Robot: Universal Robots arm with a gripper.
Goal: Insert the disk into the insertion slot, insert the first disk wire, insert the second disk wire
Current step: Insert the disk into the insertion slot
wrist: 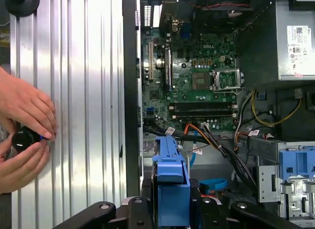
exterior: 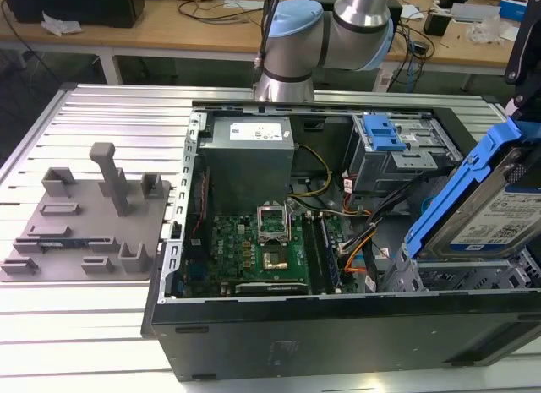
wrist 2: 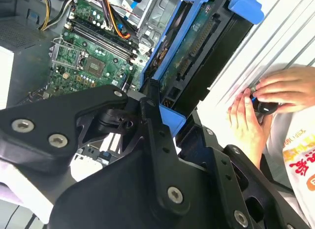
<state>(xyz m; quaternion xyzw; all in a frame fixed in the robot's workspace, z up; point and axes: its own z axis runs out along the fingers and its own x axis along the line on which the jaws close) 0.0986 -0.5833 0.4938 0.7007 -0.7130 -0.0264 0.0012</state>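
The claw (wrist 2: 170, 111) is clenched on the disk (exterior: 494, 211), pinching it by the edges so it hangs tilted, an angle suited to the insertion slot (exterior: 456, 279), which seems to lie just beneath. The first disk wire (wrist: 214, 183) loops loose beside the claw, not yet plugged

Bright, even light w/ glare on alu table (wrist: 83, 91).

Silver arm (exterior: 365, 6), pale blue joint caps (exterior: 292, 23), black claw (wrist 2: 168, 115), silver screws (wrist 2: 174, 193)
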